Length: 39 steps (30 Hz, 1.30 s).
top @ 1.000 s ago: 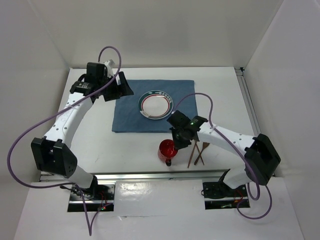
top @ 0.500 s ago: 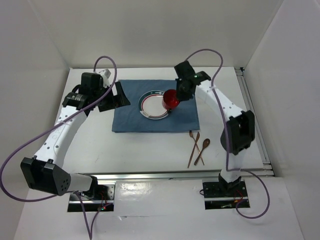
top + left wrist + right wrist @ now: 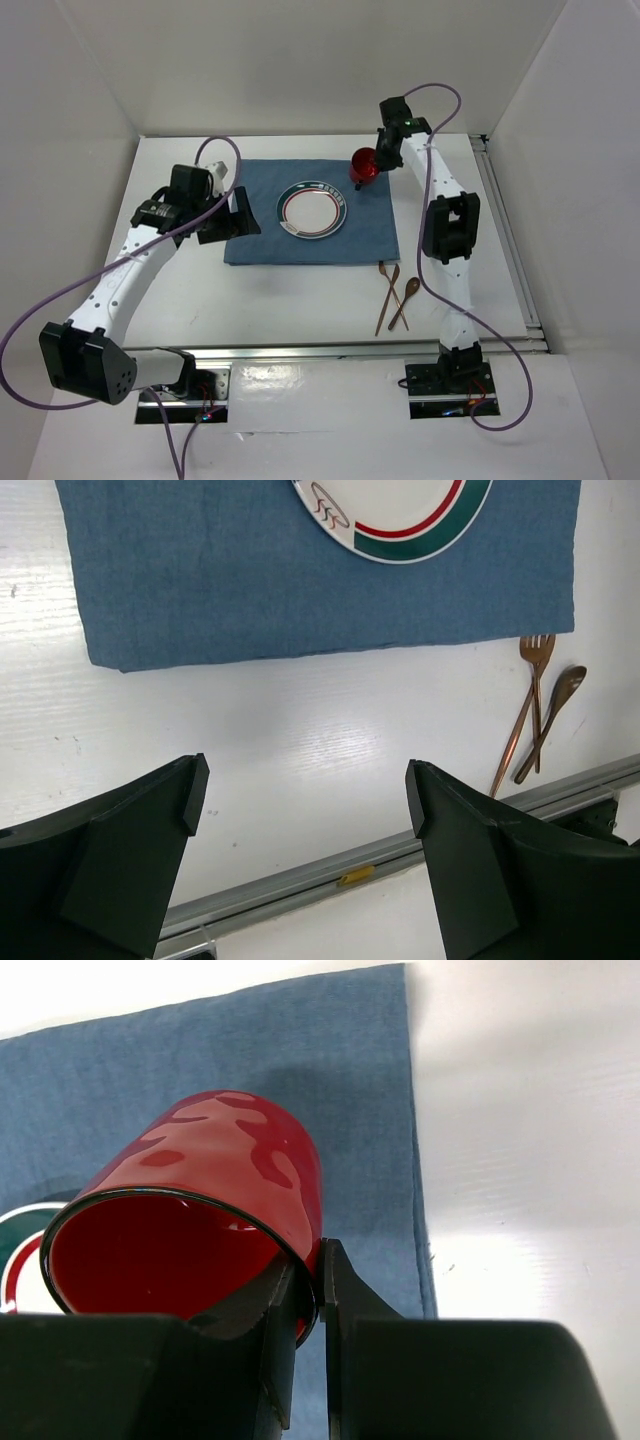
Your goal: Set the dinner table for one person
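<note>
Red cup (image 3: pixel 364 164): rim pinched by right fingers (image 3: pixel 376 162), at placemat's (image 3: pixel 260 235) far-right corner.
Left fingers (image 3: pixel 232 218): spread, empty, by placemat's left edge.
Bench (image 3: pixel 250 300): under everything, carrying placemat.

Plain white walls (image 3: pixel 300 60) enclose three sides, evenly lit.
</note>
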Available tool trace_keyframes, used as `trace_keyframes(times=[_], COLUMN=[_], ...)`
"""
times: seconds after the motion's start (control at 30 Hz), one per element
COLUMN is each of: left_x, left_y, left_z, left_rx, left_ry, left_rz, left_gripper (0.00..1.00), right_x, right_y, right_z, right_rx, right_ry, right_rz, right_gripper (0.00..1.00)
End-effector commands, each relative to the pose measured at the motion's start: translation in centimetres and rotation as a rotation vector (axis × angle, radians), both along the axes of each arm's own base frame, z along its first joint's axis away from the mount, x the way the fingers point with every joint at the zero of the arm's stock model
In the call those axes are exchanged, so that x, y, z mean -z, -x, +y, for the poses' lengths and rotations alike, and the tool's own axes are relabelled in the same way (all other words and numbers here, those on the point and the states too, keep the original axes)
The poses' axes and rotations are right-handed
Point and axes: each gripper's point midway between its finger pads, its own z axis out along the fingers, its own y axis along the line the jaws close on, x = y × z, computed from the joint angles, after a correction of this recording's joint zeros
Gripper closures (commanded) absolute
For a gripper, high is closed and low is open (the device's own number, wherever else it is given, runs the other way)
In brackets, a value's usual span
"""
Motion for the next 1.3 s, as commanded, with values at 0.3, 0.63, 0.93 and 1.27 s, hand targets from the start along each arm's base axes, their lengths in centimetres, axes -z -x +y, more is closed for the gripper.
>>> trace_keyframes(times=[0.3, 0.63, 0.93, 1.27], left_x=[-0.5, -0.9, -0.9, -1.5], left_y=[0.2, 0.5, -0.1, -0.2], left_z=[-0.9, -0.8, -1.4, -2.3], left_rx=[0.025, 0.017, 0.029, 0.058], left_ry=[0.012, -0.016, -0.03, -0.033], left_rz=[-0.021, -0.028, -0.042, -0.073], left_gripper=[0.0, 0.0, 0.02, 0.04], right_x=[0.1, -4.5, -9.2, -2.8], right_y=[-2.3, -2.3, 5.6, 26.7], right_z=[0.2, 0.6, -0.2, -2.2], right_rx=[-0.002, -0.018, -0.028, 0.066], right_ry=[-0.082, -0.114, -0.107, -0.18], right_rz=[-0.048, -0.14, -0.158, 0.072], right_gripper=[1.0, 0.24, 0.07, 0.29])
